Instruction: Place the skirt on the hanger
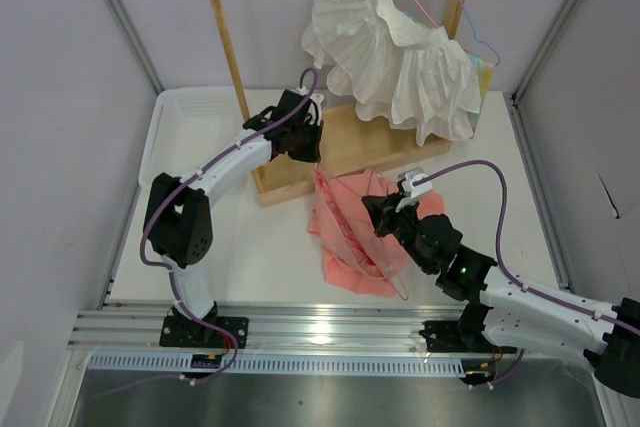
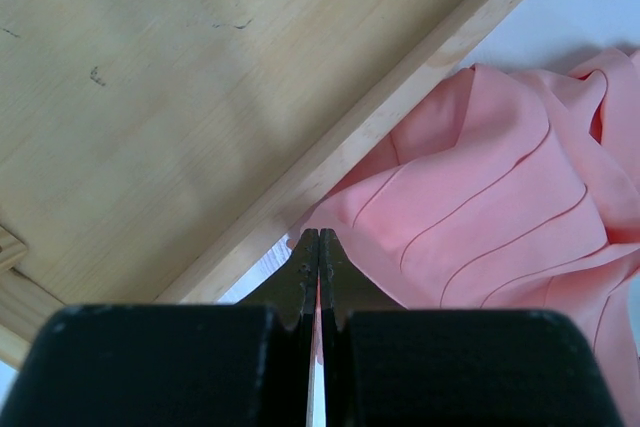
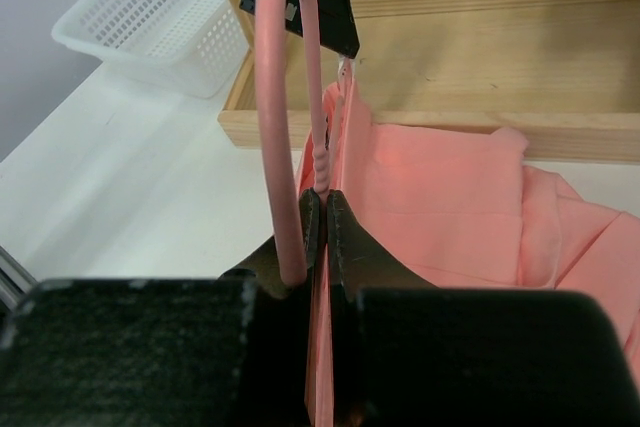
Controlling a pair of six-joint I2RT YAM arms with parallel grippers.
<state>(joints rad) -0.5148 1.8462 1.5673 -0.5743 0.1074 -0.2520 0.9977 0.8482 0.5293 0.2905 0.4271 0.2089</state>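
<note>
Right wrist view: right claw (image 3: 322, 205) grips hanger (image 3: 272, 97) beside skirt (image 3: 440, 197).

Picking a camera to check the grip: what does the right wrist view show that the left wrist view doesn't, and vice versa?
Right wrist only: the hanger pinched in the shut right gripper, plus a white basket. Left wrist only: pleat lines on the skirt. Both: the skirt beside the wooden base, and the left gripper.
</note>
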